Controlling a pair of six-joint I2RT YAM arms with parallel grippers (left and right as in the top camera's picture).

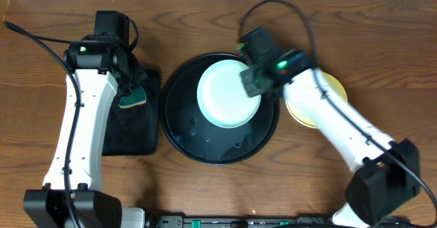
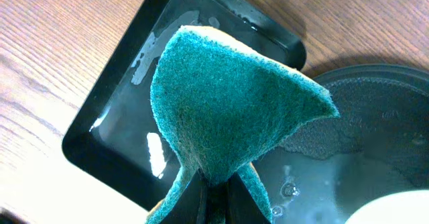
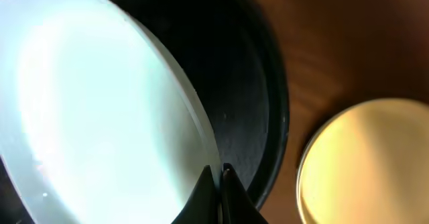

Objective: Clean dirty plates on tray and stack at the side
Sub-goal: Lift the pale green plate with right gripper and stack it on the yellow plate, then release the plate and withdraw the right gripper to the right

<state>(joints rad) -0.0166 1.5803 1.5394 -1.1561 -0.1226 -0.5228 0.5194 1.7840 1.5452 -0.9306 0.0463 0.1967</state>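
A pale mint-blue plate [image 1: 224, 93] lies tilted over the large round black tray [image 1: 198, 140]. My right gripper [image 1: 254, 82] is shut on its right rim; in the right wrist view the fingers [image 3: 218, 174] pinch the plate's edge [image 3: 100, 110] above the tray [image 3: 258, 96]. A pale yellow plate [image 1: 336, 88] sits on the table right of the tray, partly under my right arm, and also shows in the right wrist view [image 3: 365, 163]. My left gripper [image 1: 130, 91] is shut on a green sponge [image 2: 228, 96], held above the rectangular tray. The third plate is not in view.
A smaller rectangular black tray [image 1: 131, 132], wet inside [image 2: 127, 117], lies left of the round tray. Water drops lie on the round tray's floor [image 2: 375, 130]. Cables run along both arms above the wooden table [image 1: 382, 37].
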